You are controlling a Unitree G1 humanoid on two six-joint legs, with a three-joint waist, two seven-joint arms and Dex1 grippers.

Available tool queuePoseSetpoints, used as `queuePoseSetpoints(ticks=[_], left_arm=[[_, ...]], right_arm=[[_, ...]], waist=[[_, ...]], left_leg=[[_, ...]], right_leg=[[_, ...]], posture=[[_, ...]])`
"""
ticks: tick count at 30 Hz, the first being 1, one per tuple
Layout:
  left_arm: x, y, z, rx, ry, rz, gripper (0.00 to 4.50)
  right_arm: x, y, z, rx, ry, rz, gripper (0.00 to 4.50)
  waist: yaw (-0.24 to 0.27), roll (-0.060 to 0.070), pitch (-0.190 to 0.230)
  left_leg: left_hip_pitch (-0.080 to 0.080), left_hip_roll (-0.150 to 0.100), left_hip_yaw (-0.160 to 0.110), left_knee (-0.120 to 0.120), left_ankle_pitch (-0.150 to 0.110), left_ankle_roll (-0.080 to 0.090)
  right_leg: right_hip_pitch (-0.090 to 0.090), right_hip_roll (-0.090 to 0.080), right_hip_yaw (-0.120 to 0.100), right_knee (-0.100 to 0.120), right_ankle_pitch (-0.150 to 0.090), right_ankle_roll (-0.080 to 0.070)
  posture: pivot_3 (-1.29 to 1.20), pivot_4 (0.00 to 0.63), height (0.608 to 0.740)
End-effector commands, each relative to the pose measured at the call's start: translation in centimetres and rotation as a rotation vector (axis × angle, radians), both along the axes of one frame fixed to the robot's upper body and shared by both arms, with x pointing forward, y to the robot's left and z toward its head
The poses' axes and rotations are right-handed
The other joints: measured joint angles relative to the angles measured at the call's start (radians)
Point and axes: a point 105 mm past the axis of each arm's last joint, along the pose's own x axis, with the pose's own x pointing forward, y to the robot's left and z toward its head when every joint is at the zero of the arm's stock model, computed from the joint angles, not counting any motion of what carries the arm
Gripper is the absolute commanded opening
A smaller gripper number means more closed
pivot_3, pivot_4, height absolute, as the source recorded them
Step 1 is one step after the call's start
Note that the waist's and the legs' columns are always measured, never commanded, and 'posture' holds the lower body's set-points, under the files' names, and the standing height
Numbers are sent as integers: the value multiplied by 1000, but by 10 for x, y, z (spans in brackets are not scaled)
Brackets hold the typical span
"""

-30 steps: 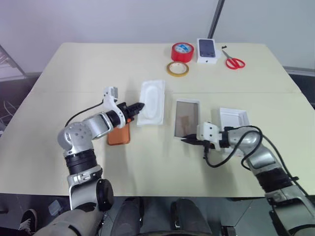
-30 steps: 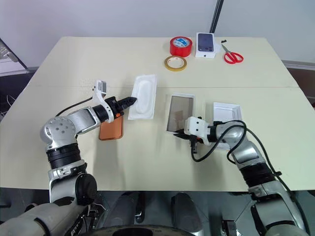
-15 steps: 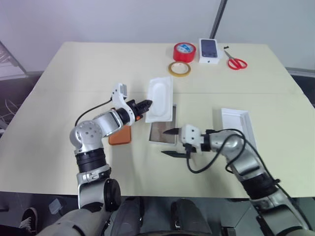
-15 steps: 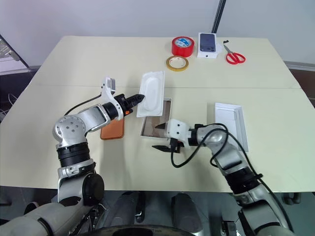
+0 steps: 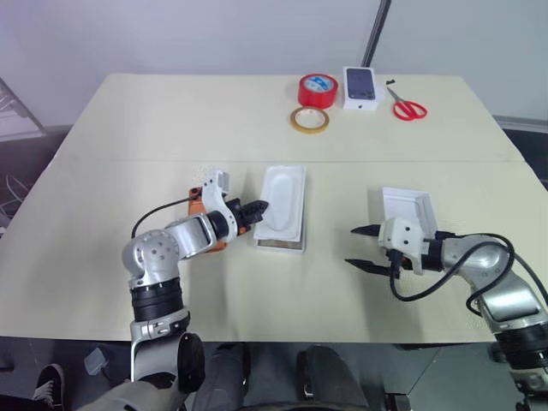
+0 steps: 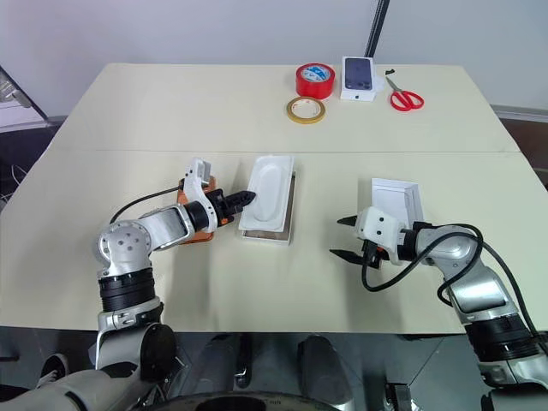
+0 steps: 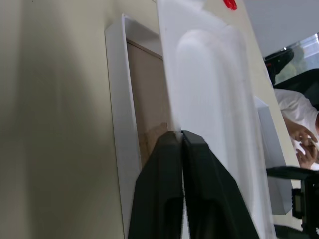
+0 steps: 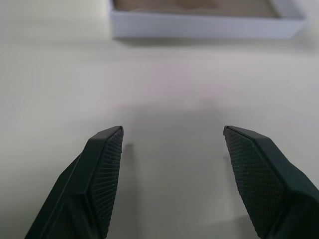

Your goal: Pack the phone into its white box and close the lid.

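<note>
Your white box (image 5: 279,241) sits near the middle of the counter (image 5: 128,120). It is a shallow white rectangle with low walls, and the left wrist view shows a brownish floor inside it. A white moulded tray insert (image 5: 282,199) with a raised, rounded-corner oblong lies over it, covering most of the opening.

Your left gripper (image 5: 262,207) has its black fingers pinched together on the left edge of that insert, holding it over the box.

The phone (image 6: 185,229) lies flat on the counter just left of the box, mostly hidden behind your left arm. You can make out an orange-copper slab with a rounded corner, but not its camera cluster.

Your right gripper (image 5: 360,247) hovers over bare counter to the right of the box, its fingers spread wide with nothing between them. Just behind it lies a second shallow white box part (image 5: 404,206), open side up.

At the far edge you have a red tape roll (image 5: 318,90), a thin yellowish tape ring (image 5: 308,120), a small box printed with a dark phone (image 5: 360,87) and red-handled scissors (image 5: 408,106).
</note>
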Motion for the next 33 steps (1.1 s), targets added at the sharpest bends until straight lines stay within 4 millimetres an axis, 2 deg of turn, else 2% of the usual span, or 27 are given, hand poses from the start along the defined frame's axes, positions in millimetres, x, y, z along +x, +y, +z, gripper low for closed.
queuePoseSetpoints(ticks=[1,3,5,7,10,13,15,18,20,21,24,26,28,31,33], left_arm=[[0,-3,12,21,-61,-15,1996],[1,-2,16,17,-75,-17,2946],[1,0,19,26,-90,-14,2946],[2,4,34,11,-148,-14,2946],[0,9,61,-16,-277,-32,3014],[6,28,67,37,-352,24,3014],[7,47,63,196,-450,37,3014],[-1,75,57,346,-553,0,3014],[-6,86,53,411,-592,-25,3014],[-7,88,52,423,-603,-33,3014],[-9,105,46,402,-559,-2,3014],[-10,107,41,407,-552,13,3014],[-10,105,41,386,-546,22,3014],[-13,102,38,390,-547,26,3014],[-14,102,37,379,-537,28,3014]], right_arm=[[7,14,18,51,-94,21,3413],[13,18,26,90,-120,10,3413],[17,23,34,124,-150,3,3413],[27,34,50,209,-188,-7,3413],[37,66,63,309,-211,24,2544],[41,93,60,335,-206,56,994],[44,106,49,291,-209,55,50],[44,125,23,135,-237,104,50],[41,130,11,77,-236,138,50],[40,130,9,69,-236,142,50],[36,131,-13,-57,-226,214,50],[41,125,-26,-174,-265,238,50],[46,122,-29,-221,-306,246,50],[58,124,-27,-158,-259,185,50],[50,129,-31,-109,-190,226,50]], waist=[[1,0,0],[1,0,0],[1,0,0],[-1,-1,1],[-5,-1,1],[-2,-1,1],[-2,-1,1],[-5,-1,1],[-3,-1,1],[1,0,1],[3,-1,1],[-3,0,1],[-3,-1,1],[-4,-1,1],[-5,-1,1]], left_leg=[[0,0,0,0,0,0],[0,0,0,0,1,-3],[0,0,0,0,2,-4],[0,0,0,0,2,-4],[0,1,0,-1,3,-5],[0,1,0,-2,4,-7],[0,1,0,-2,4,-7],[0,0,2,-3,4,-7],[0,0,2,-3,4,-7],[0,0,2,-4,4,-7],[-1,0,0,-4,1,-1],[-1,0,0,-4,0,0],[0,0,0,-4,0,0],[0,1,0,-4,0,0],[0,1,0,-4,0,0]], right_leg=[[0,0,0,0,0,0],[0,0,0,0,0,0],[0,0,0,0,0,0],[0,0,0,0,0,0],[-1,1,0,0,0,0],[-1,1,0,0,0,0],[-1,1,0,0,0,0],[-2,0,1,-1,0,0],[-3,0,1,-1,0,-1],[-3,-1,1,-1,0,-1],[-3,-2,-1,-1,1,-2],[-3,-3,0,-1,1,-3],[-3,-3,0,-1,1,-3],[-3,-2,-1,-1,1,-3],[-3,-2,-1,-1,1,-3]], posture=[[0,150,740],[0,150,740],[0,150,740],[0,150,740],[0,150,740],[0,150,740],[0,150,740],[0,150,740],[0,150,740],[0,150,740],[0,150,740],[0,150,740],[0,150,740],[0,150,740],[0,150,740]])
